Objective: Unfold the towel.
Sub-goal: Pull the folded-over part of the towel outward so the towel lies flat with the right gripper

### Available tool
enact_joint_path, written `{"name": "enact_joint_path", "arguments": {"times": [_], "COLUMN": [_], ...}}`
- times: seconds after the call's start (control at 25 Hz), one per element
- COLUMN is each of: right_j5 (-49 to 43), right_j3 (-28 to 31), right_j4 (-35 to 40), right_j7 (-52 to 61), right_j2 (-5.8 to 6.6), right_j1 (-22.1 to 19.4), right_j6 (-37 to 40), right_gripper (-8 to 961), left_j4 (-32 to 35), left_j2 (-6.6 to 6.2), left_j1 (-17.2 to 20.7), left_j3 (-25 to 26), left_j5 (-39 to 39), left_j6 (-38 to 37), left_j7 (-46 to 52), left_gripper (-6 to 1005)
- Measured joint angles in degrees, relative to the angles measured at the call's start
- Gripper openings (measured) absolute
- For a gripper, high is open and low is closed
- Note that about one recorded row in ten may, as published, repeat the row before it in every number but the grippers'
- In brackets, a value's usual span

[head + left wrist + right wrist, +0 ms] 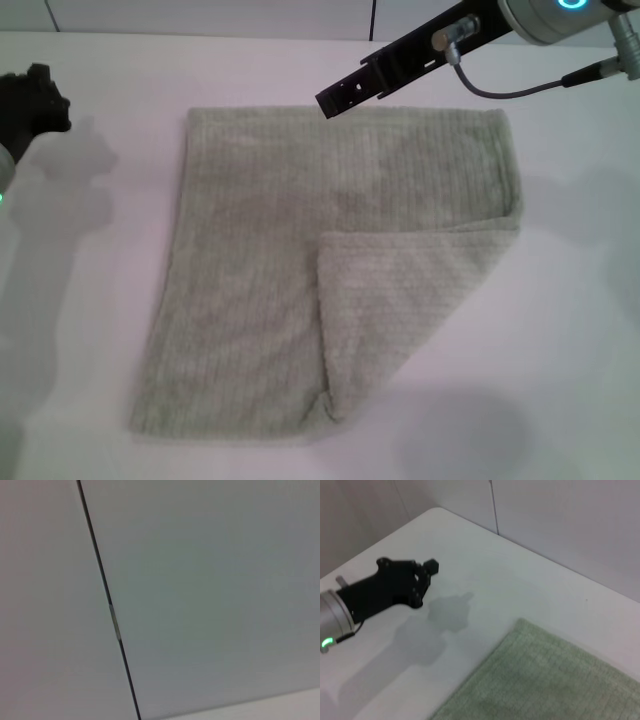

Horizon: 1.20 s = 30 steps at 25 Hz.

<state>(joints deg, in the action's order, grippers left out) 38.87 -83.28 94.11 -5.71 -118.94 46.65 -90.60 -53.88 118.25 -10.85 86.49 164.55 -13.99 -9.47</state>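
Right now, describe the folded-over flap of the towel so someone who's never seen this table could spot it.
On the white table lies a pale green ribbed towel, spread nearly flat. At its near right corner, one triangular flap is doubled back over the rest, the only raised second layer on it.

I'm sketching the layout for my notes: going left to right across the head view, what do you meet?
left gripper at the table's left edge → the towel's flat single layer → its folded-over corner flap → bare table. The right gripper hovers over the towel's far edge.
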Motion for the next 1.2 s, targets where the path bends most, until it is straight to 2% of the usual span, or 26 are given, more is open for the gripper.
{"name": "enact_joint_path", "arguments": {"times": [0.08, 0.12, 0.16, 0.28, 0.4, 0.52, 0.56, 0.72, 0.88, 1.2], "right_j5": [0.12, 0.18, 0.28, 0.32, 0.36, 0.18, -0.43, -1.94, -3.09, -3.8], "right_j3": [-0.02, -0.02, 0.06, 0.14, -0.25, -0.94, -1.61, -2.79, -5.75, -8.83], "right_j4": [-0.02, 0.03, 0.22, 0.31, 0.42, 0.56, 0.63, 0.37, -0.5, -2.01], "right_j7": [-0.15, -0.16, -0.15, -0.11, 0.22, 0.99, 1.83, 2.27, 2.66, 3.2], "right_j2": [0.01, 0.01, 0.02, 0.03, 0.02, -0.03, -0.04, -0.07, -0.13, -0.16], "right_j1": [-0.05, -0.05, -0.05, 0.2, 0.63, 0.95, 1.27, 1.39, 1.24, 0.95], "right_j6": [0.0, 0.0, -0.01, 0.0, -0.08, -0.27, -0.72, -0.98, -0.69, 1.04], "right_gripper": [830, 830, 830, 830, 830, 830, 830, 830, 830, 831], "left_j4": [-3.42, -3.42, -10.91, -18.23, -26.24, -29.08, -35.04, -36.28, -33.64, -32.87], "left_j2": [-0.33, -0.33, -0.75, -0.9, -0.43, -0.29, -0.2, -0.22, -0.17, 0.22], "left_j1": [-0.14, -0.14, -0.6, -1.1, -1.41, -1.37, -1.1, -2.44, -5.0, -5.77], "left_j3": [0.68, 0.68, 1.93, 2.36, 2.79, 2.77, 2.4, 2.68, 2.85, 1.99], "left_j5": [0.01, 0.01, 0.18, 0.06, -0.07, -0.13, -1.05, -1.83, -1.83, -1.83], "left_j6": [5.24, 5.24, 19.19, 32.6, 45.47, 49.18, 57.03, 62.66, 66.26, 66.94], "left_j7": [0.04, 0.04, -1.26, -4.25, -7.48, -8.01, -8.35, -8.71, -8.72, -6.59], "left_gripper": [-2, -2, -2, -2, -2, -2, -2, -2, -2, -2]}}
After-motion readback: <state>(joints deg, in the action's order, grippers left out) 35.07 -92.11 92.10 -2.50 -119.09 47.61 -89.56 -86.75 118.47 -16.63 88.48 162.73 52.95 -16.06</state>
